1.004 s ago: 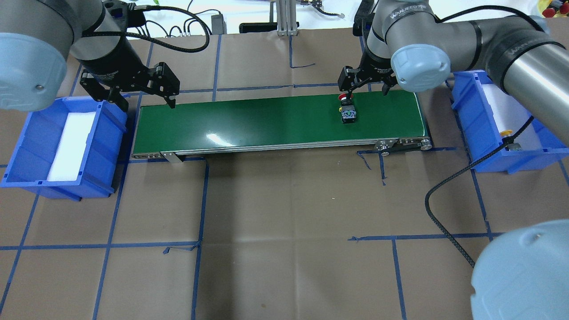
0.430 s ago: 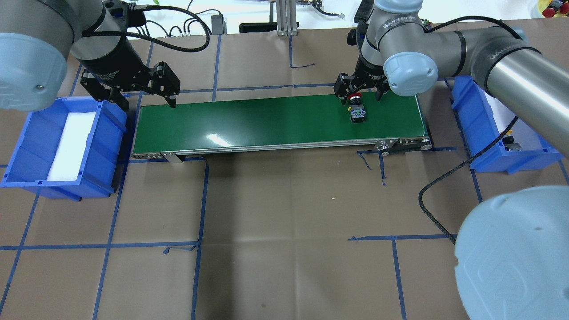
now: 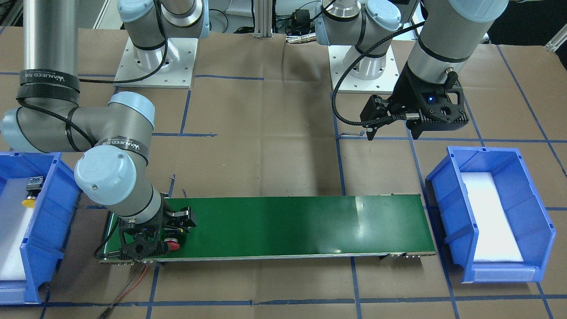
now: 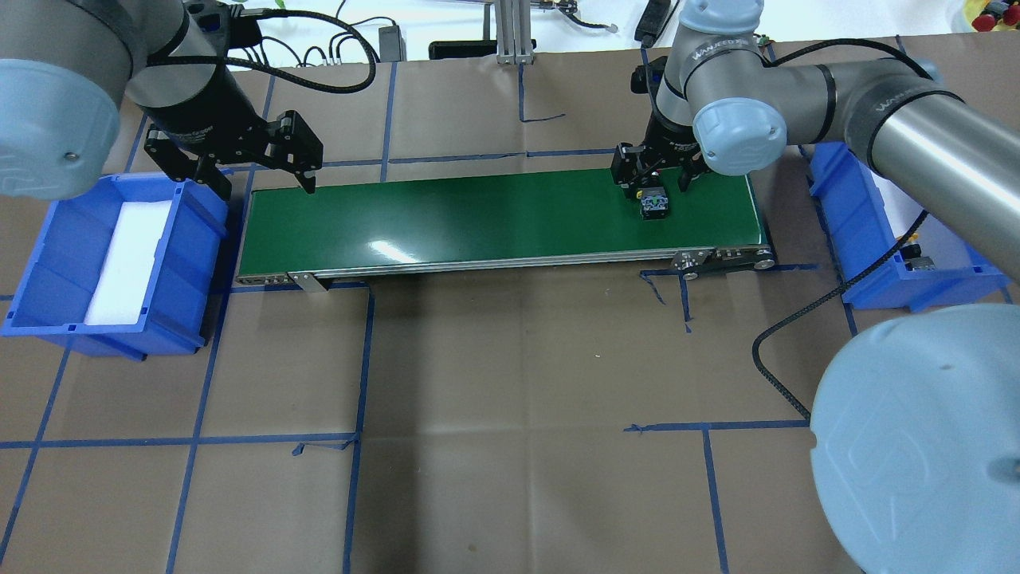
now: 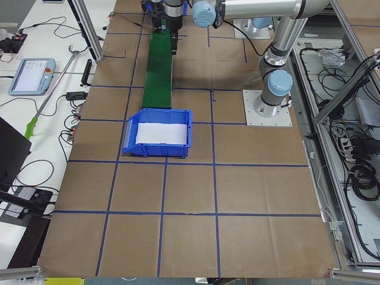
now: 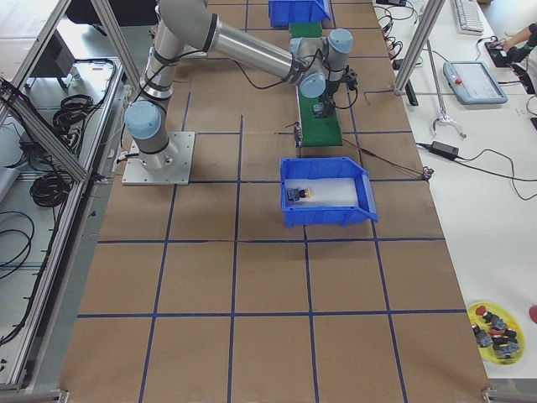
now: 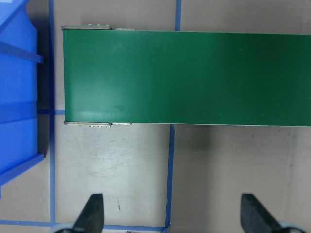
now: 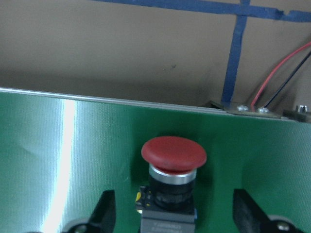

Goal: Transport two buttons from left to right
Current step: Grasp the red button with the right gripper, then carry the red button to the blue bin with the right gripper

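The red button (image 4: pixel 655 204) lies on the green conveyor belt (image 4: pixel 478 215) near its right end, cap toward the far edge. My right gripper (image 4: pixel 655 182) is open and straddles it; in the right wrist view a finger (image 8: pixel 104 213) stands on each side of the red cap (image 8: pixel 174 153) with gaps between. It also shows in the front view (image 3: pixel 172 242). The yellow button (image 3: pixel 30 195) lies in the right blue bin (image 3: pixel 48 208), also seen from the right side (image 6: pixel 295 194). My left gripper (image 4: pixel 263 187) is open and empty above the table beside the belt's left end.
The left blue bin (image 4: pixel 48 263) holds only a white foam pad. A black cable (image 4: pixel 797 335) loops over the table by the right bin (image 4: pixel 837 199). Red wires (image 3: pixel 128 288) trail from the belt's end. A yellow plate with spare buttons (image 6: pixel 495 327) sits far off.
The red button has travelled to the right along the belt. My right gripper has followed it and come down around it. The left arm has not moved.
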Available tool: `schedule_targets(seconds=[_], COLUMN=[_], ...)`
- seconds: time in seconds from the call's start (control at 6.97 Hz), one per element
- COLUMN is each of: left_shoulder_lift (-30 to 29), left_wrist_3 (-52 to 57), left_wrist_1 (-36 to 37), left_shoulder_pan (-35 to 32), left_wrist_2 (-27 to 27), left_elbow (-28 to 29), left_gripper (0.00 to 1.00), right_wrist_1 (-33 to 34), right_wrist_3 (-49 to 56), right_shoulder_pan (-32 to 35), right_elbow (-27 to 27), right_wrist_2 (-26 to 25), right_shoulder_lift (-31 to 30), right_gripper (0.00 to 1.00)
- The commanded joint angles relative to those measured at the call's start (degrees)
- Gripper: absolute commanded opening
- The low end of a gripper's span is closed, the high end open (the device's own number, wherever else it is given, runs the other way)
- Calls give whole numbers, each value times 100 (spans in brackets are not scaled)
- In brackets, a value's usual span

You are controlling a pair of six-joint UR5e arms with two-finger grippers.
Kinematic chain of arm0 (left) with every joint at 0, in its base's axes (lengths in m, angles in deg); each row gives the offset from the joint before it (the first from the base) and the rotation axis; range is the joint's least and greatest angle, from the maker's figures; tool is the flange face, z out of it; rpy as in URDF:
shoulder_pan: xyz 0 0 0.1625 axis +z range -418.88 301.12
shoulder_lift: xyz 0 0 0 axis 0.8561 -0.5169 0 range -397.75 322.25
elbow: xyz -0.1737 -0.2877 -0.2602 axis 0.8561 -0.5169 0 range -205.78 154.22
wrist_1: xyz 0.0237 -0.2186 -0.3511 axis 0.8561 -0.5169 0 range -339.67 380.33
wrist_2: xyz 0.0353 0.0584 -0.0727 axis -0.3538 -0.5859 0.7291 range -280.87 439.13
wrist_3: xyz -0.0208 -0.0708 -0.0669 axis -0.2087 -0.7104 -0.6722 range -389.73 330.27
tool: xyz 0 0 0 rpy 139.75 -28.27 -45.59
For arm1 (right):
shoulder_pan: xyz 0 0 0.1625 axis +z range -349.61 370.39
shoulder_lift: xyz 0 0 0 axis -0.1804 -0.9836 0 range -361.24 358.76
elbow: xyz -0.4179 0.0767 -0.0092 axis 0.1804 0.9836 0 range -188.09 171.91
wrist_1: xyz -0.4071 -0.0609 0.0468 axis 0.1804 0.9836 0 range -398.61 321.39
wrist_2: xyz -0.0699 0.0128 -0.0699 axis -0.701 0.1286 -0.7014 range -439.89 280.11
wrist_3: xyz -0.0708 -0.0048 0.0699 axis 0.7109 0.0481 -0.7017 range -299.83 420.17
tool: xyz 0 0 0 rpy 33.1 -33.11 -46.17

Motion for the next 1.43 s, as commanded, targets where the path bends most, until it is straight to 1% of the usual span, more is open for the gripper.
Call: schedule_targets(seconds=[0.0, 0.14, 0.29, 0.43, 0.57, 0.72, 1.0, 1.15, 1.29], left_shoulder_lift=[-2, -2, -2, -2, -2, -2, 7, 7, 7], left_wrist_3=[0, 0, 0, -9, -9, -17, -17, -26, -26], left_wrist_1=[0, 0, 0, 0, 0, 0, 0, 0, 0], left_shoulder_pan=[0, 0, 0, 0, 0, 0, 0, 0, 0], left_wrist_2=[0, 9, 9, 9, 9, 9, 9, 9, 9], left_elbow=[0, 0, 0, 0, 0, 0, 0, 0, 0], left_gripper=[100, 100, 100, 100, 100, 100, 100, 100, 100], right_wrist_1=[-291, -450, -495, -852, -1021, -1031, -1425, -1418, -1392], right_wrist_3=[36, 123, 133, 142, 377, 805, 1710, 2472, 2880], right_shoulder_pan=[-57, -101, -249, -477, -784, -1135, -2083, -2566, -2824], right_elbow=[3, 37, 90, 178, 300, 493, 915, 925, 873], right_wrist_2=[-175, -315, -430, -431, -422, -431, -405, -422, -414], right_shoulder_lift=[-17, -96, -323, -621, -842, -922, -923, -853, -766], right_gripper=[33, 11, 7, 6, 5, 5, 5, 6, 5])
